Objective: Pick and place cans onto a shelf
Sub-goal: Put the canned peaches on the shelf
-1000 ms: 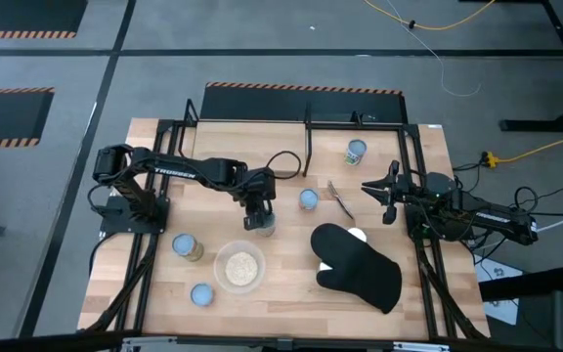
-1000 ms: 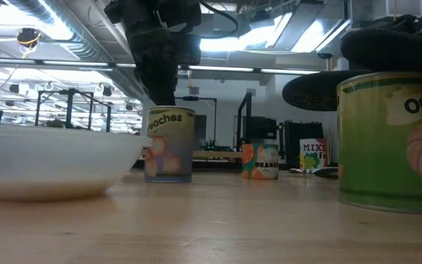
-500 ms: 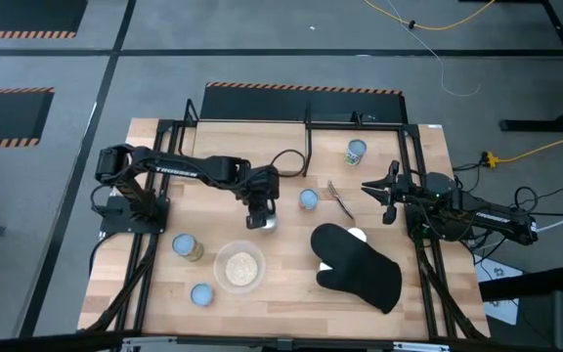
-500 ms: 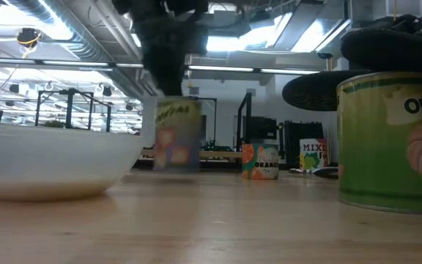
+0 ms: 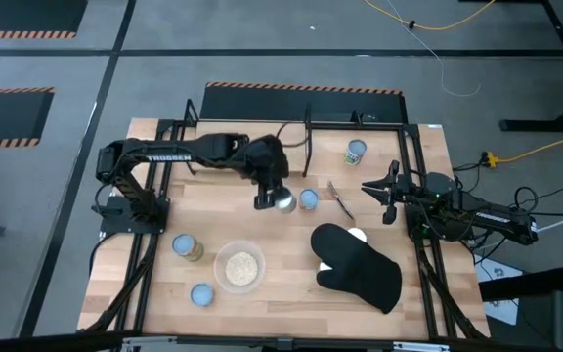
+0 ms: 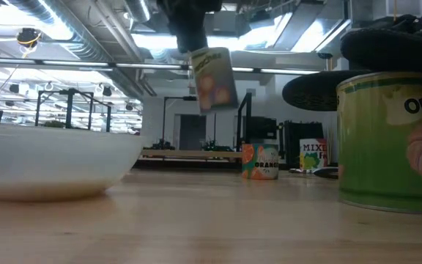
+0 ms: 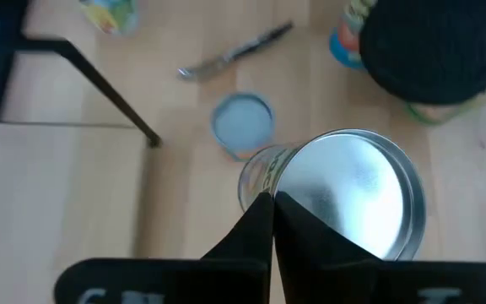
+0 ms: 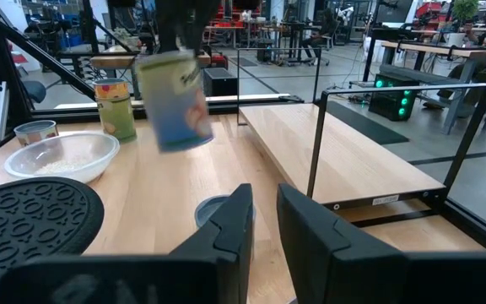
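My left gripper (image 5: 268, 196) hangs over the middle of the table, shut on a can (image 5: 282, 201) with a silvery top (image 7: 353, 198) and a pale label (image 6: 212, 77) with peaches on it. The can is up in the air and tilted. The shelf (image 8: 336, 156) is a light-wood board on black posts along the table's far side, and its near corner (image 7: 49, 186) lies just beyond the held can. Other cans stand on the table: a blue-topped one (image 5: 308, 199), one at the far right (image 5: 356, 151), and two near the bowl (image 5: 186, 246) (image 5: 201, 293). My right gripper (image 5: 374, 191) waits at the table's right, a little open, with nothing in it. My left gripper pinches the rim of the can's top (image 7: 270, 199) between its two fingertips, on the side toward the arm. The fingers slant down from the table's left. The can hangs below them, lifted clear of the table and tilted (image 6: 212, 77).
A clear bowl of pale grain (image 5: 239, 268) sits near the front. A black oven mitt (image 5: 355, 264) lies at the right front, over a green can (image 6: 390, 139). A metal utensil (image 5: 340, 198) lies beside the blue-topped can.
My left gripper has risen and gone toward the table's far edge and a little to the right. The can that stood on the table has come up with it. The can is now lifted clear and tipped over at a slant.
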### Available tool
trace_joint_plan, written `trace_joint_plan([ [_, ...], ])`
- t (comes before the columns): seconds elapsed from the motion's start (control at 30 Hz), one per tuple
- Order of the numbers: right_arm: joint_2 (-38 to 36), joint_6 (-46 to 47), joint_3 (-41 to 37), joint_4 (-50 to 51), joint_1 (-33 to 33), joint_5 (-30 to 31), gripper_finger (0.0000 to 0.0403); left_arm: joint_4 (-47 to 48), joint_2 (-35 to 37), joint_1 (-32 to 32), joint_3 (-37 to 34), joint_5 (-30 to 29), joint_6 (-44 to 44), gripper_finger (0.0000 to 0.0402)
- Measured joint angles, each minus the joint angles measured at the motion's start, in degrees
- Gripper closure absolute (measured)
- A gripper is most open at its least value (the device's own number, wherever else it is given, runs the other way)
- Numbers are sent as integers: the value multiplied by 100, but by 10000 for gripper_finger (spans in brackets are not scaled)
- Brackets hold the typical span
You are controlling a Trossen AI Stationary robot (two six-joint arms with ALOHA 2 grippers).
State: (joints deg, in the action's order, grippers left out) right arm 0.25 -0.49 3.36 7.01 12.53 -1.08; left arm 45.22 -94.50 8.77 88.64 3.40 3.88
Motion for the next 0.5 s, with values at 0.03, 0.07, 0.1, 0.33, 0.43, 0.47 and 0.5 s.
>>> trace_joint_plan([
  [0.03, -2, 0, 0, 0, -1, 0, 339, 54, 0, 64, 104, 2, 50, 401],
  [0.07, -1, 0, 0, 2, 0, 0, 339, 110, 0, 125, 211, 4, 116, 401],
  [0.1, -1, 0, 0, 0, 0, 0, 339, 166, 2, 191, 312, 2, 195, 401],
  [0.33, -1, 1, 0, 0, -1, 0, 339, 344, 4, 686, 862, -226, 428, 401],
  [0.43, -2, 0, 0, 0, -1, 0, 339, 342, 4, 934, 1064, -247, 719, 401],
  [0.47, -1, 0, 0, 0, -1, -1, 339, 337, 4, 1024, 1132, -247, 775, 401],
  [0.5, -2, 2, 0, 0, 0, 0, 339, 327, 4, 1118, 1192, -243, 837, 401],
])
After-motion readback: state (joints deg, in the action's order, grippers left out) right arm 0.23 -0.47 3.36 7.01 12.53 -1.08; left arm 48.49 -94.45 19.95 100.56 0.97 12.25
